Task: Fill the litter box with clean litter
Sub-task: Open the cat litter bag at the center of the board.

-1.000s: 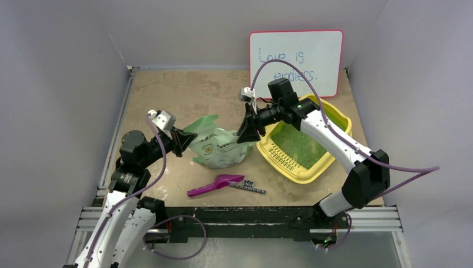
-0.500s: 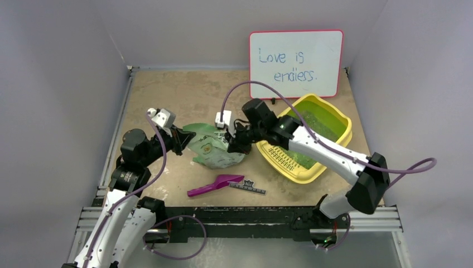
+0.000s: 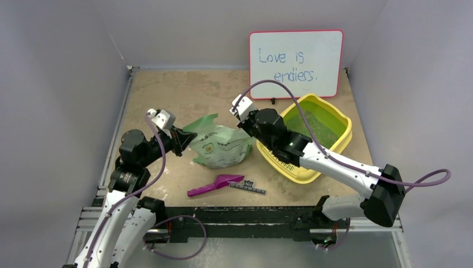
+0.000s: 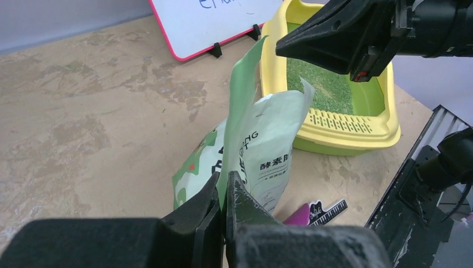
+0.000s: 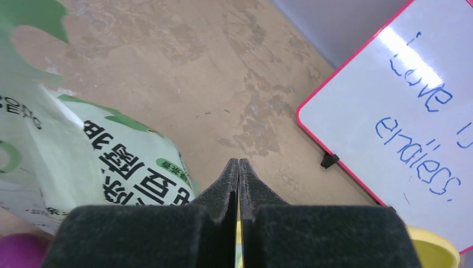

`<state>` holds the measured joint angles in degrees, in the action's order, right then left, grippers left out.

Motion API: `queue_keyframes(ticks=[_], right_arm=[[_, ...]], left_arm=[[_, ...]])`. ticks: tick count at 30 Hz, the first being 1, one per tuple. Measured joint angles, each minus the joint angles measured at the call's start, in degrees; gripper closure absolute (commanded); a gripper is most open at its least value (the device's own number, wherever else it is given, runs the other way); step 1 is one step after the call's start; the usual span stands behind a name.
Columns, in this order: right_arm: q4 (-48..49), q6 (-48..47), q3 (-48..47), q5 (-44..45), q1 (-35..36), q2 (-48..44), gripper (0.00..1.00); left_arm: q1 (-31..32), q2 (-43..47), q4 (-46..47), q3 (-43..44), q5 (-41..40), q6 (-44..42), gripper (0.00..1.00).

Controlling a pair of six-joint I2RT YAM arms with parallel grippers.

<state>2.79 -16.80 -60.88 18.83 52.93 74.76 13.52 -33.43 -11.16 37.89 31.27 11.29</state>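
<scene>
The yellow litter box (image 3: 329, 146) (image 4: 357, 129) (image 5: 440, 245) sits at the right, with green clean litter (image 3: 312, 127) (image 4: 329, 89) spread inside. A pale green bag (image 3: 220, 146) (image 4: 262, 151) (image 5: 83, 151) stands left of it. My left gripper (image 3: 181, 139) (image 4: 225, 181) is shut on the bag's upper left flap. Shut and holding nothing, my right gripper (image 3: 250, 119) (image 4: 281, 46) (image 5: 239, 163) hovers between the bag's right end and the box's near corner, touching neither.
A magenta scoop (image 3: 215, 185) (image 4: 304, 215) and a small black piano-key strip (image 3: 248, 186) lie in front of the bag. A red-framed whiteboard (image 3: 295, 58) (image 4: 223, 17) (image 5: 413, 111) stands behind the box. Grey walls enclose the table on three sides.
My right gripper went from open at the bag's right end to shut, dipped over the bag, then lifted away toward the box. The left gripper kept its hold.
</scene>
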Motion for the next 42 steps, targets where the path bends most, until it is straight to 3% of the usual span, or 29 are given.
queue_keyframes(ticks=[3, 7, 11, 12, 15, 19, 24, 36, 42], right_arm=[[1.88, 1.11, 2.32, -0.04, -0.39, -1.14, 0.87], [-0.33, 5.49, 3.37, -3.26, -1.31, -4.37, 0.53], [-4.44, 14.05, 2.95, -13.77, -11.02, -9.01, 0.17], [-5.57, 16.22, 2.51, -15.65, -13.66, -9.46, 0.13], [-11.87, 22.86, -1.05, -21.79, -20.17, -8.52, 0.09], [-18.86, 26.71, -6.86, -35.89, -23.74, -3.37, 0.04], [-18.29, 26.82, -0.28, -50.38, -25.46, -3.06, 0.01], [-10.97, 21.64, 3.48, -69.88, -29.88, -0.68, 0.01], [-10.29, 19.45, 3.5, -73.24, -30.12, 3.74, 0.01]], left_arm=[[0.0, 0.02, -0.33, 0.0, 0.15, -0.44, 1.0], [0.0, 0.07, -0.74, 0.0, 0.31, -0.94, 1.0], [0.0, 0.07, -0.83, 0.0, 0.68, -1.44, 1.0], [0.0, 0.07, -0.83, 0.0, 0.83, -1.46, 1.0], [0.0, 0.07, -0.9, 0.04, 1.51, -1.49, 1.0], [0.0, 0.07, -0.98, 0.07, 2.03, -1.64, 1.0], [0.0, 0.07, -1.75, 0.28, 2.69, -2.25, 1.0], [0.0, -0.55, -4.15, 1.88, 3.32, -3.65, 1.0], [0.0, -0.87, -4.44, 2.19, 3.63, -4.09, 1.0]])
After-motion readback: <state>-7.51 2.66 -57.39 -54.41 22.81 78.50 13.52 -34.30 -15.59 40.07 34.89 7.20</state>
